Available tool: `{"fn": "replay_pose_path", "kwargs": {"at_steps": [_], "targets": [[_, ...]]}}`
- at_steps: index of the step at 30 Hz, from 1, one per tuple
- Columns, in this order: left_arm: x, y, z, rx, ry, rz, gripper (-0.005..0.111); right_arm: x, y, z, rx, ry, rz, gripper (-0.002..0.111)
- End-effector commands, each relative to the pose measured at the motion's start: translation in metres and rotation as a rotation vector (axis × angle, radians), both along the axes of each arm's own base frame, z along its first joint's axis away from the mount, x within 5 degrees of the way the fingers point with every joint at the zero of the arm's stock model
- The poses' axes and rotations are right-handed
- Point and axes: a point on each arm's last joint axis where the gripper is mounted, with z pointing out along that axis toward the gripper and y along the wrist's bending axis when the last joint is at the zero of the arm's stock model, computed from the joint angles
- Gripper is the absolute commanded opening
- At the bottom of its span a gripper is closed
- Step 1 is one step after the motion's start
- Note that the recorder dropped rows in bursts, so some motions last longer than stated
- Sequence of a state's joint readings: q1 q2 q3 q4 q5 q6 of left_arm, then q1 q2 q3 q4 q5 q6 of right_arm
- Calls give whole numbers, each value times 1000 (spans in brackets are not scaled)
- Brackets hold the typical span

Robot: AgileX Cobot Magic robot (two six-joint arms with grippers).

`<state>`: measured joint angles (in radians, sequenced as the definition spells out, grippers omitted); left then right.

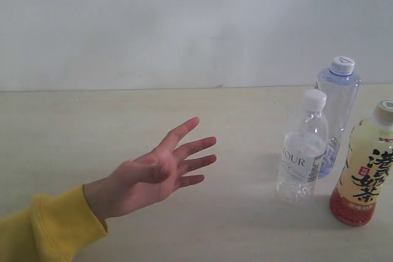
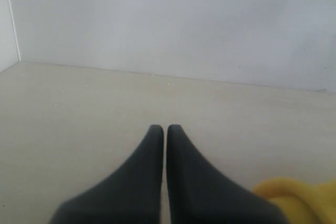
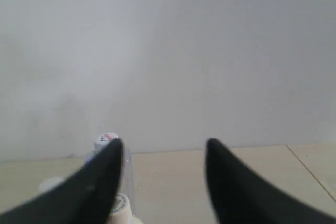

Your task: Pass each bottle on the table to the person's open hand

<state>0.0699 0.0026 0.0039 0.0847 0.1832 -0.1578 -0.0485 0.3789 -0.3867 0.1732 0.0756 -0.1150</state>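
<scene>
Three bottles stand upright at the right of the table (image 1: 73, 127): a small clear white-capped bottle (image 1: 301, 151), a taller bluish bottle (image 1: 338, 99) behind it, and a yellow-red tea bottle (image 1: 363, 167) at the right edge. The person's open hand (image 1: 159, 173), fingers spread, yellow cuff, hovers left of centre. No gripper shows in the exterior view. My left gripper (image 2: 165, 128) is shut with nothing in it; the yellow sleeve (image 2: 294, 200) lies beside it. My right gripper (image 3: 164, 148) is open; the bluish bottle's cap (image 3: 104, 140) and the tea bottle's cream cap (image 3: 122, 208) peek out beside one finger.
A plain white wall (image 1: 184, 23) rises behind the table's far edge. Bare tabletop lies between the hand and the bottles.
</scene>
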Motion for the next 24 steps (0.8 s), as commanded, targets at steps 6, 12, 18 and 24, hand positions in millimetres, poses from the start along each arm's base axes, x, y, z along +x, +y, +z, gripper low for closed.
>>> {"fn": "replay_pose_path", "kwargs": {"at_steps": [6, 12, 18, 24], "targets": [[0, 0, 2, -2, -11, 3, 4, 65, -6, 5, 43, 52, -35, 98], [0, 0, 2, -2, -11, 3, 4, 91, 4, -10, -48, 112, 32, 98], [0, 0, 2, -2, -11, 3, 4, 106, 38, -24, -182, 133, 229, 98], [0, 0, 2, -2, -11, 3, 4, 122, 43, -43, -171, 199, 239, 98]]}}
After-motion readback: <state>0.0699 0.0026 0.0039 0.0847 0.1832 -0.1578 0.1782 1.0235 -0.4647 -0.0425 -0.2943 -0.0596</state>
